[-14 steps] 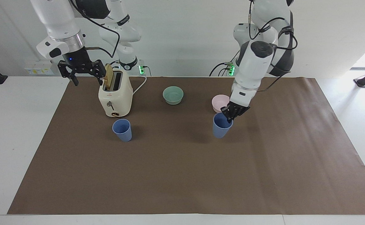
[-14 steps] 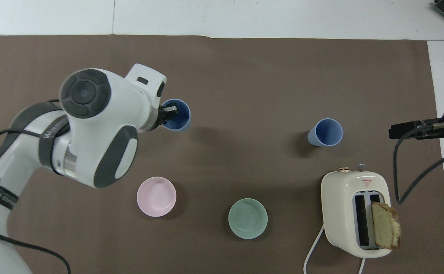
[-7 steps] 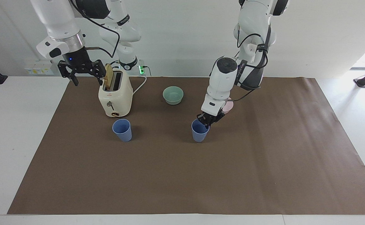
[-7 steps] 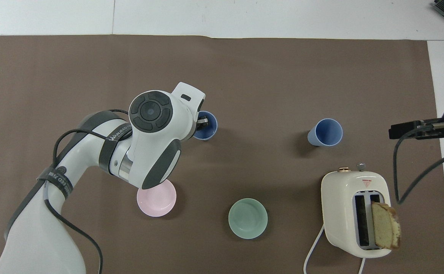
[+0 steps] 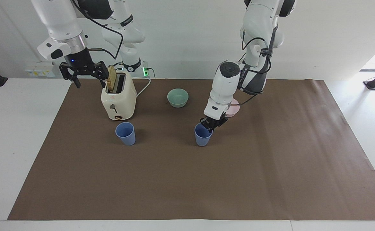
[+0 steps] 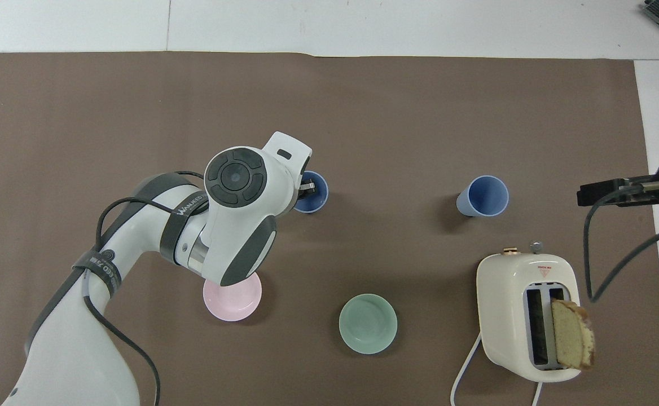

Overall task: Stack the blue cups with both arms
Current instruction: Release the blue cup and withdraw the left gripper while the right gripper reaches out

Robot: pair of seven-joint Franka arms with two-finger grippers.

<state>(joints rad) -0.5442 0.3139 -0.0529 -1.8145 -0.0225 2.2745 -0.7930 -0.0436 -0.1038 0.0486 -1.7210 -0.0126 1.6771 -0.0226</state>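
One blue cup (image 5: pixel 125 133) (image 6: pixel 483 196) stands upright and alone on the brown mat, just farther from the robots than the toaster. The second blue cup (image 5: pixel 203 137) (image 6: pixel 313 194) stands upright near the mat's middle. My left gripper (image 5: pixel 210 127) (image 6: pixel 306 188) reaches down onto it, shut on the part of its rim farthest from the other cup, with one finger inside the cup. My right gripper (image 5: pixel 91 81) hangs open and empty in the air beside the toaster, at the right arm's end of the table, and waits.
A cream toaster (image 5: pixel 118 99) (image 6: pixel 527 316) with a bread slice sticking up stands near the right arm. A mint-green bowl (image 5: pixel 178 97) (image 6: pixel 368 323) and a pink bowl (image 5: pixel 234 109) (image 6: pixel 231 299) sit nearer to the robots than the cups. The pink bowl is partly covered by the left arm.
My left arm has carried its blue cup toward the right arm's end of the table, closer to the other cup, and brought it down to the mat. The right arm has not moved.
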